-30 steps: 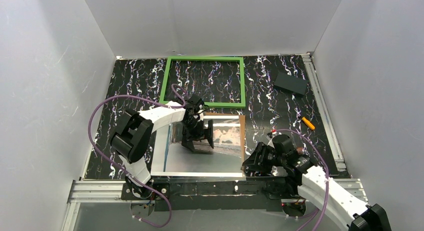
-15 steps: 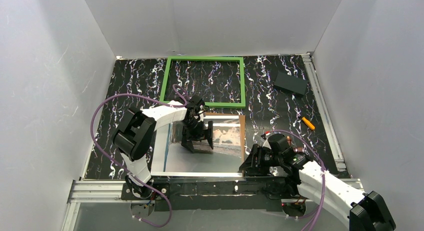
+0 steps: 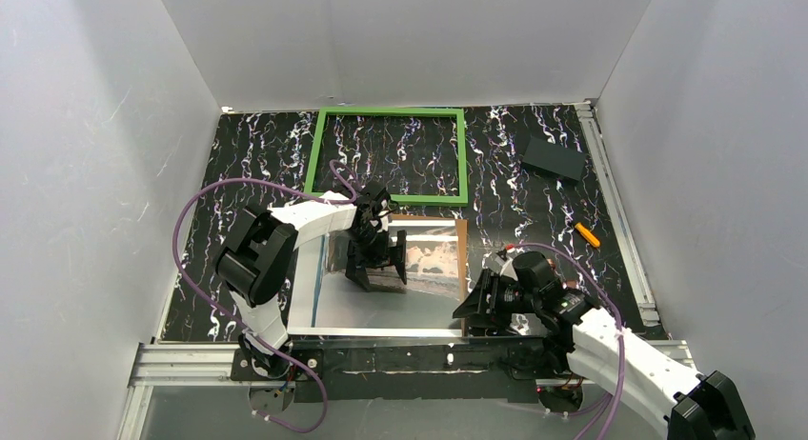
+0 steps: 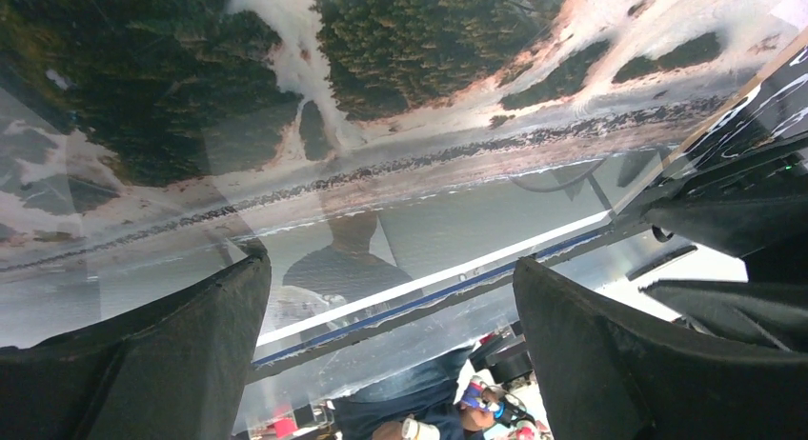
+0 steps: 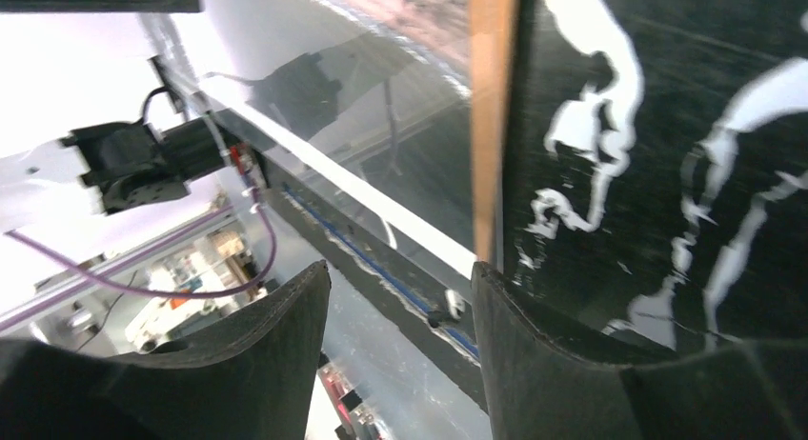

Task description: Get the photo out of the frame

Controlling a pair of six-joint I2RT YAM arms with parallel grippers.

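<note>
The frame point(image 3: 386, 156), a thin green rectangle, lies empty at the back of the table. In front of it the photo point(image 3: 419, 302) lies flat and glossy on a brown backing panel point(image 3: 463, 259). My left gripper point(image 3: 376, 264) stands open over the photo's middle, pointing down. In the left wrist view both dark fingers point(image 4: 143, 364) straddle bare photo point(image 4: 381, 78) with its white band point(image 4: 429, 278). My right gripper point(image 3: 474, 307) is open at the photo's near right corner. The right wrist view shows the panel's edge point(image 5: 491, 107) just above my right-hand finger point(image 5: 572, 364), nothing between the fingers.
A dark grey block point(image 3: 554, 158) lies at the back right, and a small orange object point(image 3: 588, 234) sits near the right rail point(image 3: 619, 211). A metal rail point(image 3: 400, 350) runs along the near edge by the arm bases. White walls close in three sides.
My right gripper has crept left toward the photo's near right corner and its jaws have widened slightly. The left gripper has stayed put over the photo.
</note>
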